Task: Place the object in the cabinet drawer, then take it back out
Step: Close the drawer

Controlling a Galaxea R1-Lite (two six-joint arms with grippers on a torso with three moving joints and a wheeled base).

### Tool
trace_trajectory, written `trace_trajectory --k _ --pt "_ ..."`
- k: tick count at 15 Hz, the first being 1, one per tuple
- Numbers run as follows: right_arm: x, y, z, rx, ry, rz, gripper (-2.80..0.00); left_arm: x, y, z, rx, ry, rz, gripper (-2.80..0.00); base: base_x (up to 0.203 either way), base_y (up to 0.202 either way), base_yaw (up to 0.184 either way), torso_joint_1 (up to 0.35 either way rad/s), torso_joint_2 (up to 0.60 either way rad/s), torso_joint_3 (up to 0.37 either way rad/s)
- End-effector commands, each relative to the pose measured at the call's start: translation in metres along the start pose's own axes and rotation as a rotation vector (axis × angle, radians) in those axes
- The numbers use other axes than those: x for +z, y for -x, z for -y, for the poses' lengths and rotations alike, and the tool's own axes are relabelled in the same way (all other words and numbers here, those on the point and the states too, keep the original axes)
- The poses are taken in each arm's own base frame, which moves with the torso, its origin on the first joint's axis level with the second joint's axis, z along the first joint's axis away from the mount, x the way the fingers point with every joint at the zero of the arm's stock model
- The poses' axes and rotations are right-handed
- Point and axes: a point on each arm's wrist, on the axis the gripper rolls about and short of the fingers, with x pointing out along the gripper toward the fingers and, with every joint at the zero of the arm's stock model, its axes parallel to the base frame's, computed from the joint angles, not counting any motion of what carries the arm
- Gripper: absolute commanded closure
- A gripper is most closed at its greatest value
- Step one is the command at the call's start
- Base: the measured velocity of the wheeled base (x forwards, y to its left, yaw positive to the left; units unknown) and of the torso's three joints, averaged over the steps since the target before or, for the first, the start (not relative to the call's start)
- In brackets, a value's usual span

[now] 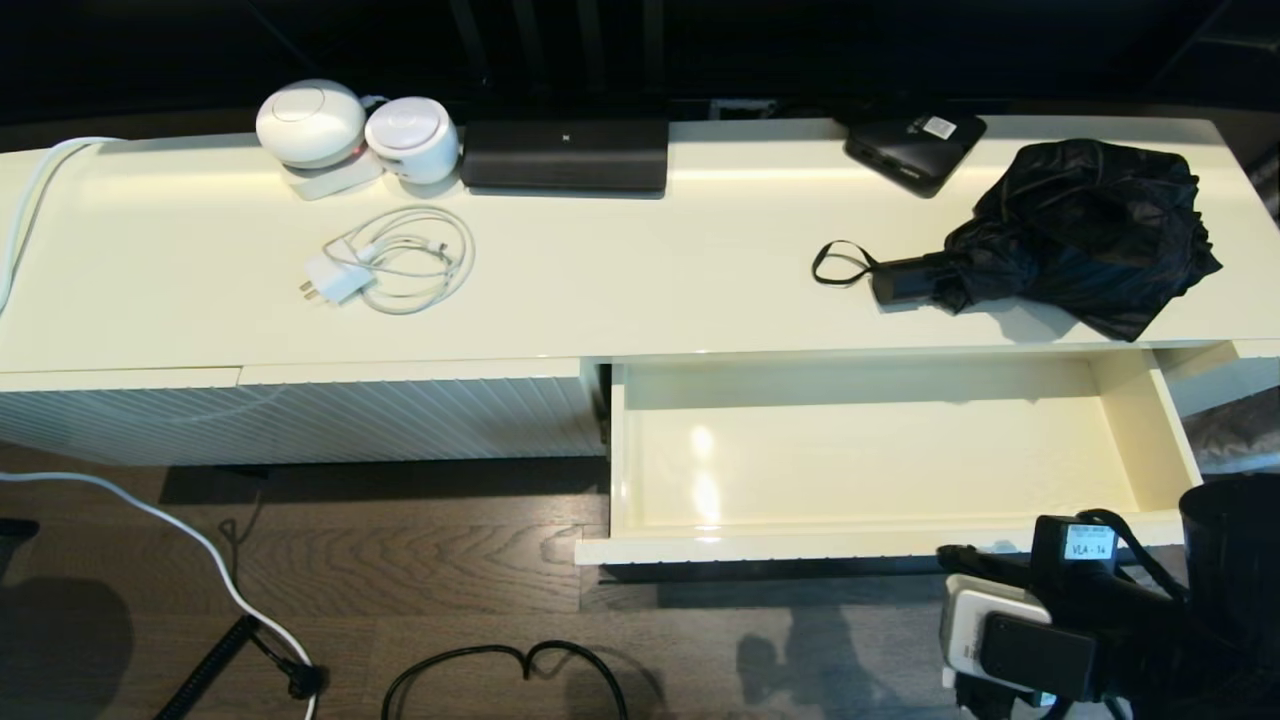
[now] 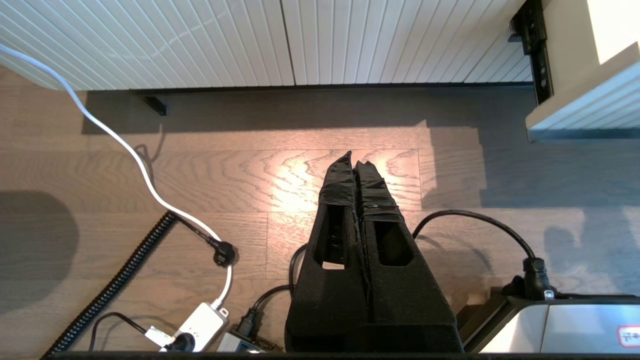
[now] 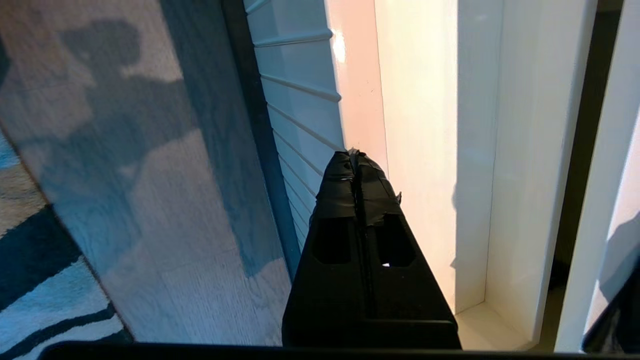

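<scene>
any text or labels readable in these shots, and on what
"VLA - 14": small white tag on the right arm, near the open drawer.
White sticker on the flat black box: too small to read.
Red-marked label on the silver housing: unreadable.

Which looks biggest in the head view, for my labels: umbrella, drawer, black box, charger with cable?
1. Drawer
2. Umbrella
3. Charger with cable and black box: they look about alike, so unranked.

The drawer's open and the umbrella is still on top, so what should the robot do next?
Probably lift the shut right hand from the drawer front toward the umbrella and open it: the drawer is empty and the umbrella lies untouched.
</scene>
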Motion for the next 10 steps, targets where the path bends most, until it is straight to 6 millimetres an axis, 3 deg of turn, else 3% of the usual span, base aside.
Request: trace_trajectory --k 1,10 --pt "0.001 -0.001 0.001 -0.004 0.003 0.004 0.00 0.000 0.000 0.000 0.000 0.001 0.001 0.00 0.000 0.000 0.000 0.000 0.00 0.000" --pt "0.006 0.025 0.022 -0.084 -0.020 0.075 0.00 0.000 0.000 0.000 0.000 -0.001 0.003 0.00 0.000 0.000 0.000 0.000 0.00 0.000"
